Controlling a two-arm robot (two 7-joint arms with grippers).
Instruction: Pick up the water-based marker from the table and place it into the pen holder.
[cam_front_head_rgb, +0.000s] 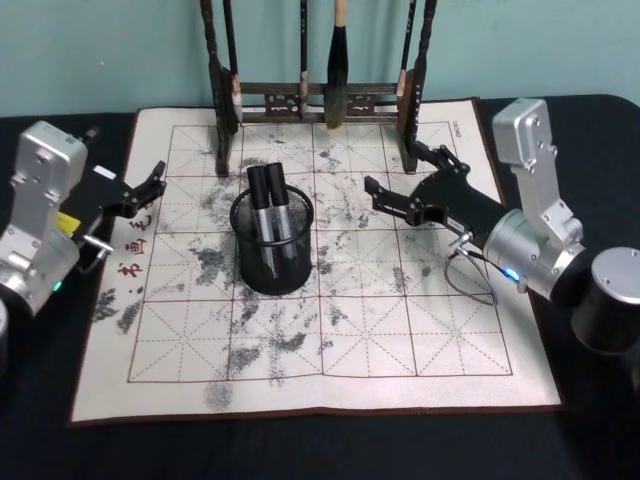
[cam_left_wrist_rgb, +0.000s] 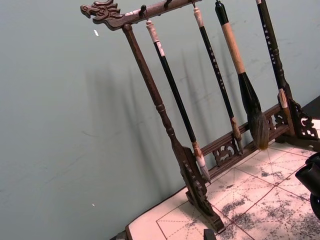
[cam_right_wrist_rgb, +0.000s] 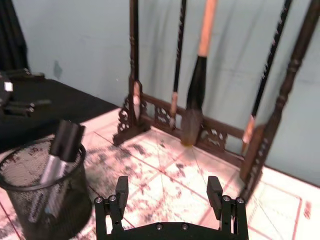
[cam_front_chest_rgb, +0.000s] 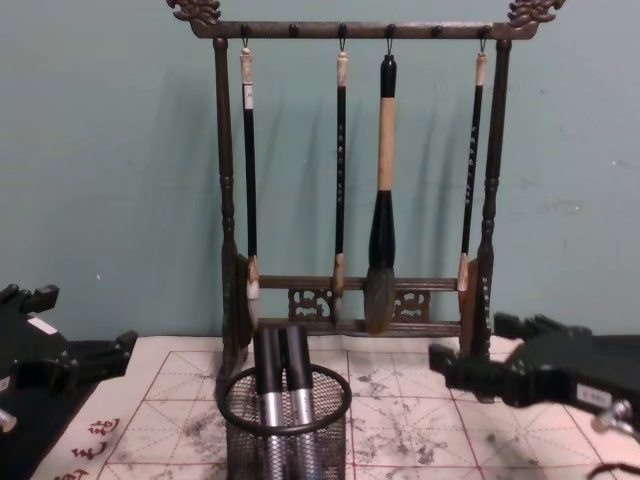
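Observation:
The pen holder (cam_front_head_rgb: 246, 272), a round black mesh cup, stands on the inked practice mat left of centre. Two water-based markers (cam_front_head_rgb: 270, 203) with black caps and silver barrels stand upright inside it, also seen from the chest (cam_front_chest_rgb: 283, 385) and the right wrist (cam_right_wrist_rgb: 64, 147). My right gripper (cam_front_head_rgb: 396, 172) hovers to the right of the holder (cam_right_wrist_rgb: 30, 210), open and empty (cam_right_wrist_rgb: 168, 192), pointing towards the brush rack. At the mat's left edge my left gripper (cam_front_head_rgb: 150, 187) is open with nothing in it, well apart from the holder (cam_front_chest_rgb: 240, 440).
A tall dark wooden brush rack (cam_front_head_rgb: 320, 100) with several hanging brushes stands along the mat's far edge, close beyond both grippers (cam_left_wrist_rgb: 195, 180). The mat (cam_front_head_rgb: 330, 350) lies on a black tablecloth. A teal wall rises behind the rack.

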